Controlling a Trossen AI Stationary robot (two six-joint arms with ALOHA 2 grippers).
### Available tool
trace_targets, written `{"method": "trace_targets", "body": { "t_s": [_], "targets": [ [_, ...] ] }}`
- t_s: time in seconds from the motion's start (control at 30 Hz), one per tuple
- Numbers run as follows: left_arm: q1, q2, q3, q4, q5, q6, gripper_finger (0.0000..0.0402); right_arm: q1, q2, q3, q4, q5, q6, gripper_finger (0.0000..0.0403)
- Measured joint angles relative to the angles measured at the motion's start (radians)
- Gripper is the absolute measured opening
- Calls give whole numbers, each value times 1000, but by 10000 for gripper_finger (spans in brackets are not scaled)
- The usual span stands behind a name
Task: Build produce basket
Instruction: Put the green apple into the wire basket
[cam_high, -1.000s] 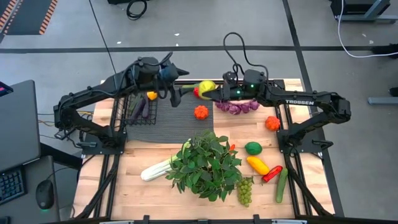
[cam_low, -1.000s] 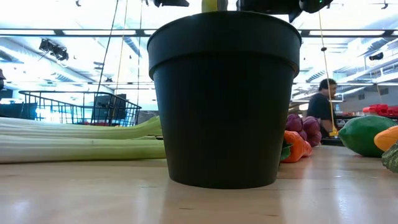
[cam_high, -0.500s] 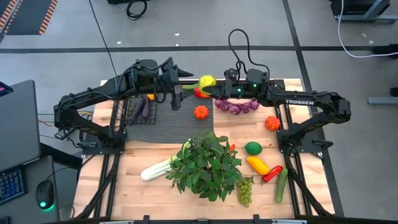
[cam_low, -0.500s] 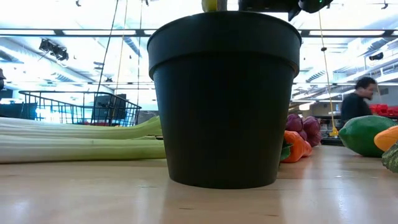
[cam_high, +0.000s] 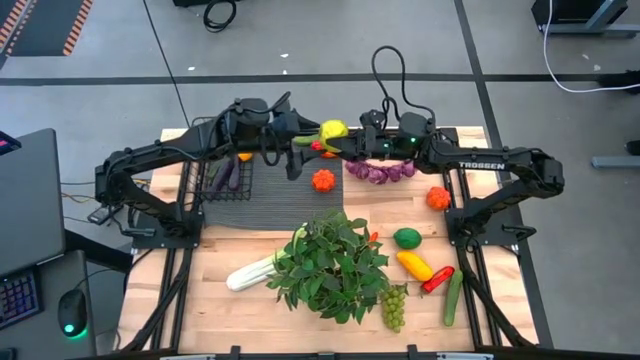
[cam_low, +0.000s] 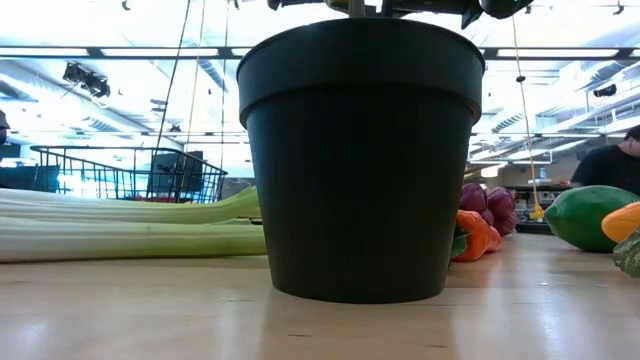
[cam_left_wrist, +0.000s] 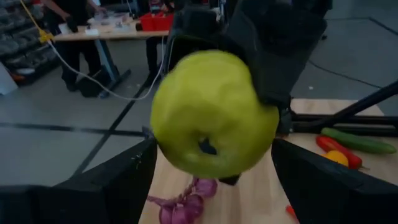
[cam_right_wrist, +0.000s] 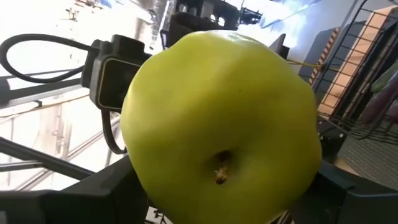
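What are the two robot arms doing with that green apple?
The right gripper is holding a green apple up in the air over the back of the table. The left gripper has its fingers open right at the apple, so it looks like one arm is passing it to the other. The basket sits on the left with a few pieces already inside. Lots of other toy fruits and veggies are still lying on the table around a potted plant.

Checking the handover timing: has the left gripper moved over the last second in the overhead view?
Yes. The left gripper has travelled rightward, away from the black wire-mesh basket, closing on the yellow-green apple held in the right gripper.
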Motion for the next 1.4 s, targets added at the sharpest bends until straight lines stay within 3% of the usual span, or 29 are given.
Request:
{"method": "trace_targets", "body": {
  "t_s": [0.47,1.03,1.4],
  "targets": [
    [-19,44,0,118,-1,43,326,41,-5,0,28,56,26,300],
    [12,22,-1,82,-31,13,326,51,0,2,31,26,36,300],
    [24,17,-1,80,-49,-26,353,53,2,2,36,8,67,300]
  ]
}}
